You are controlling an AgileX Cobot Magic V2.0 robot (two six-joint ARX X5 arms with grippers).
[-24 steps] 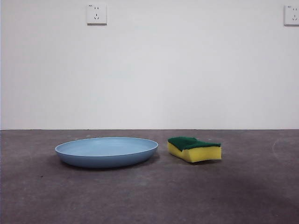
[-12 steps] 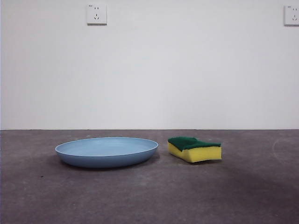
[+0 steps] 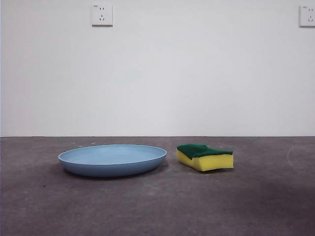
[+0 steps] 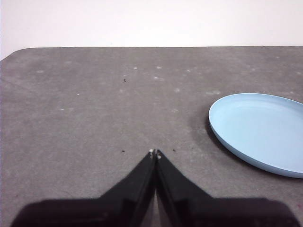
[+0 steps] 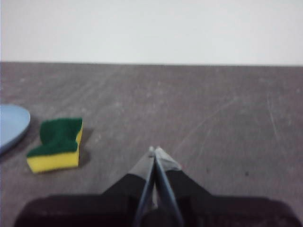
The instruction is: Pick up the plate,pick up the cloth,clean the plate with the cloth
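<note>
The plate (image 3: 112, 159) lies flat, rim up, on the dark grey bench (image 3: 157, 206), with nothing in it. The sponge (image 3: 204, 157) that stands in for the cloth lies on the bench just beside the plate, a narrow gap between them; its green scouring face is up and the yellow block is below.

Neither arm shows in the front view. The left end effector (image 4: 155, 152) is clenched, its two black jaws meeting at the tips with nothing between them. It is held above bare bench, near the plate (image 4: 262, 131) but apart from it, on the side of the plate away from the sponge. The right end effector (image 5: 154, 150) is likewise clenched and empty, above bare bench on the sponge's (image 5: 57, 144) far side from the plate (image 5: 12, 125), nearer the sponge than the plate and touching neither.

Behind the plate, a white wall (image 3: 157, 73) carries two sockets (image 3: 102, 14).
</note>
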